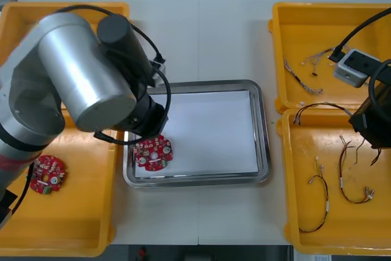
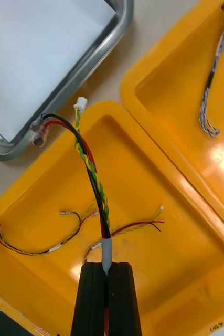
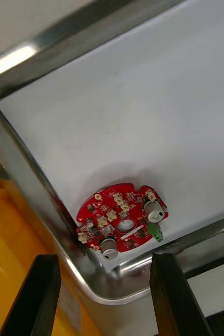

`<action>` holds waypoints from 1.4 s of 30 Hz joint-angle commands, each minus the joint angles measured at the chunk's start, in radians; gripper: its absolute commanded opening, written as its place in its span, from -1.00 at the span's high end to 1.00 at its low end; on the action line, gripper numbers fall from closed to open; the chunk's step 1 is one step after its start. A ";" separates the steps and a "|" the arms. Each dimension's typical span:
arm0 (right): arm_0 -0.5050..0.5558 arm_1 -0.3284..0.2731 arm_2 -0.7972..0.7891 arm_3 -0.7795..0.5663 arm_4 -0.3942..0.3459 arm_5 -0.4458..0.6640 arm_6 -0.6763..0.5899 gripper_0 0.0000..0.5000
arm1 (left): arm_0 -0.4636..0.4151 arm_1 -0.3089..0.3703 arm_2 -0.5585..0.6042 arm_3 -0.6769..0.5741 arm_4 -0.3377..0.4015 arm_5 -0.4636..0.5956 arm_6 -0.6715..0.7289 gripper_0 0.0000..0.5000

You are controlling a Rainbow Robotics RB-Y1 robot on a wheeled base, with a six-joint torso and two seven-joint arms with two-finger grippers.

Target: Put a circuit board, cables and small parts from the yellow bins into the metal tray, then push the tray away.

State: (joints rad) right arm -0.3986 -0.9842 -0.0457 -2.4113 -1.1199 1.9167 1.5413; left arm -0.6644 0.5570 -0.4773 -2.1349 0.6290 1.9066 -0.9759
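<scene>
Right gripper (image 2: 107,270) pinches a twisted red, yellow, black cable (image 2: 95,184).

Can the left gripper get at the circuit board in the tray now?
Probably yes. The left gripper hangs open above the circuit board, with nothing over it. The board lies near the corner wall of the metal tray, which may crowd the grasp. The right gripper holds a cable over a yellow bin.
</scene>
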 commanded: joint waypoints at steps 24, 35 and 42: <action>-0.526 0.366 0.664 0.116 0.249 0.003 0.246 1.00 | -0.047 0.258 0.514 0.340 -0.009 0.013 -0.271 -1.00; -0.519 0.375 0.833 0.245 0.382 -0.074 0.488 1.00 | -0.061 0.273 0.545 0.536 -0.048 -0.179 -0.389 -1.00; -0.497 0.414 0.896 0.347 0.422 -0.163 0.482 1.00 | -0.070 0.273 0.545 0.604 -0.040 -0.294 -0.484 -1.00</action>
State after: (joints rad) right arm -0.8933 -0.6090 0.8311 -2.0887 -0.7115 1.7802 2.0206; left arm -0.6820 0.7861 0.0382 -1.5482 0.5927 1.6556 -1.2762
